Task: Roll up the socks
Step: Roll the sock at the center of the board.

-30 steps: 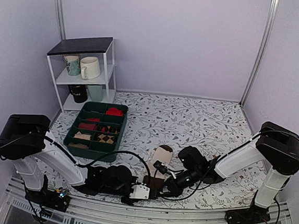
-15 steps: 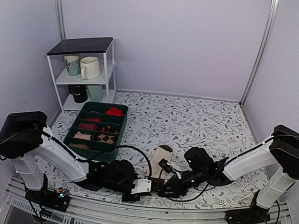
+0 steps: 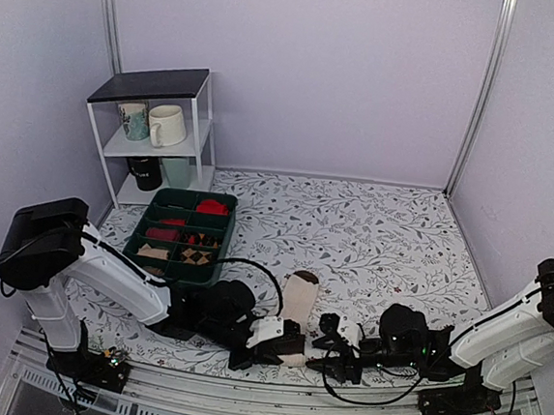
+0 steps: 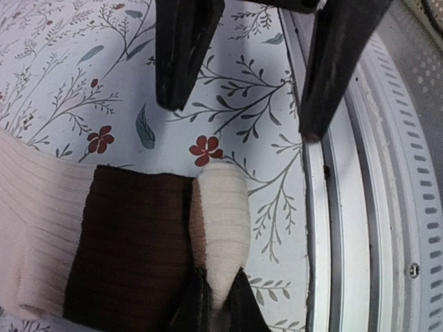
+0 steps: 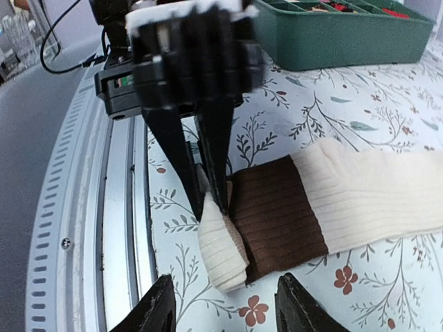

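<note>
The socks (image 3: 298, 297) lie flat on the floral table near its front edge, cream with wide dark brown bands (image 5: 277, 214). The near cream end (image 4: 220, 214) is folded up into a small roll beside a brown band (image 4: 131, 242). My left gripper (image 4: 211, 304) is shut on that cream roll, seen in the top view (image 3: 279, 349) and in the right wrist view (image 5: 208, 200). My right gripper (image 5: 225, 308) is open just in front of the roll, fingers either side, touching nothing. It also shows in the top view (image 3: 333, 363) and the left wrist view (image 4: 242, 104).
A green divided tray (image 3: 179, 241) with red and checked rolled socks stands at the left. A white shelf (image 3: 157, 139) with mugs stands at the back left. The table's metal front rail (image 4: 360, 228) runs just beside both grippers.
My right arm has raised its gripper a little and now lies low along the front edge. My left gripper is still at the sock's near end.
</note>
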You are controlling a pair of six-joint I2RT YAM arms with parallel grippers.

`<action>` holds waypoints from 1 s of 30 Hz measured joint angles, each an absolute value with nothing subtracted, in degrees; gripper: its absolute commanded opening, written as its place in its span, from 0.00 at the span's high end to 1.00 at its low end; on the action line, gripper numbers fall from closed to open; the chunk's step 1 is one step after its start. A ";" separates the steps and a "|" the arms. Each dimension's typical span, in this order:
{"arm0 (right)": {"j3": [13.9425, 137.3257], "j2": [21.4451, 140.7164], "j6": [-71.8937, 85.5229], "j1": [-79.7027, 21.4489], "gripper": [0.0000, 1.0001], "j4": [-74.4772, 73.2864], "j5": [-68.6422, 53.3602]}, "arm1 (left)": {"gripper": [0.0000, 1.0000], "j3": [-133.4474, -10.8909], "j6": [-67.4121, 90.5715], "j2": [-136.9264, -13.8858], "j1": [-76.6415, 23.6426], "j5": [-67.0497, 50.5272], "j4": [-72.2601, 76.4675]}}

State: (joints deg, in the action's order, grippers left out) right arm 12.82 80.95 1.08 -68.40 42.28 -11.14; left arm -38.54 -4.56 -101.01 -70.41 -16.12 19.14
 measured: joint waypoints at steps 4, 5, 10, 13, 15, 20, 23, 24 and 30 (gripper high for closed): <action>14.92 84.68 -5.19 -70.57 0.50 44.71 -7.64 | 1.00 -39.05 -3.77 -101.30 -69.76 -17.74 18.39; 15.31 85.32 -6.37 -70.61 0.50 45.17 -7.42 | 1.00 -39.13 -3.57 -101.34 -69.63 -18.04 18.22; 17.45 89.12 -9.78 -70.61 0.51 45.78 -8.32 | 1.00 -39.27 -3.01 -101.43 -69.30 -18.83 17.93; 17.78 90.50 -9.98 -70.63 0.52 46.09 -9.72 | 1.00 -39.29 -2.85 -101.51 -69.19 -19.05 17.91; 17.78 91.37 -9.78 -70.89 0.52 46.44 -10.31 | 1.00 -39.29 -2.76 -101.54 -69.19 -19.09 17.91; 17.80 93.76 -8.75 -71.35 0.53 46.76 -10.92 | 1.00 -39.29 -2.72 -101.65 -69.08 -19.35 17.93; 18.20 94.83 -8.38 -71.37 0.53 46.78 -10.46 | 1.00 -39.29 -2.72 -101.69 -69.04 -19.53 17.93; 18.39 95.04 -8.34 -71.37 0.53 46.81 -9.98 | 1.00 -39.29 -2.72 -101.71 -69.01 -19.57 17.91; 18.79 96.71 -7.99 -71.53 0.66 47.55 -9.34 | 1.00 -39.35 -2.11 -101.89 -68.79 -20.08 17.91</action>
